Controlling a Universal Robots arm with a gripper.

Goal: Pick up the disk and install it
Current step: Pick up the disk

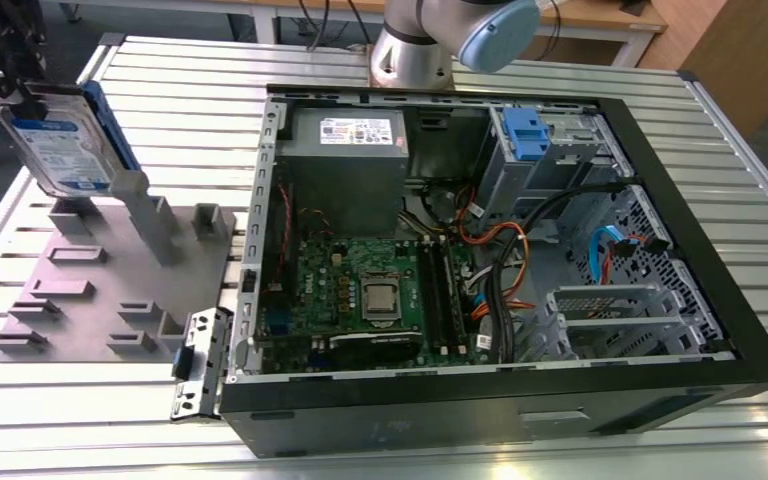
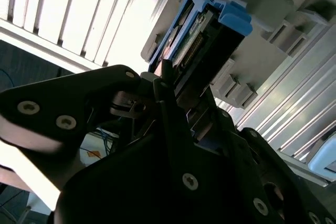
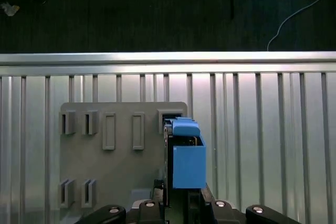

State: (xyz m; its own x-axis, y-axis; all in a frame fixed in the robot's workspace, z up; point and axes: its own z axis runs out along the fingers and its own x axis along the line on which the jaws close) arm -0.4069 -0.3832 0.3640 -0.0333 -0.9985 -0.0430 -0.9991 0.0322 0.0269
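Tool (image 3: 181, 195): clenched on the disk (image 1: 61, 140).
Disk: tilted on edge above grey rack (image 1: 104, 290), ten o'clock from computer case (image 1: 491, 410) in exterior view.

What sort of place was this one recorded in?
Probably a robotics lab or workshop test bench. A slatted aluminium table carries an open desktop computer case with its motherboard exposed and a grey fixture plate beside it. The robot arm's base stands behind the case.
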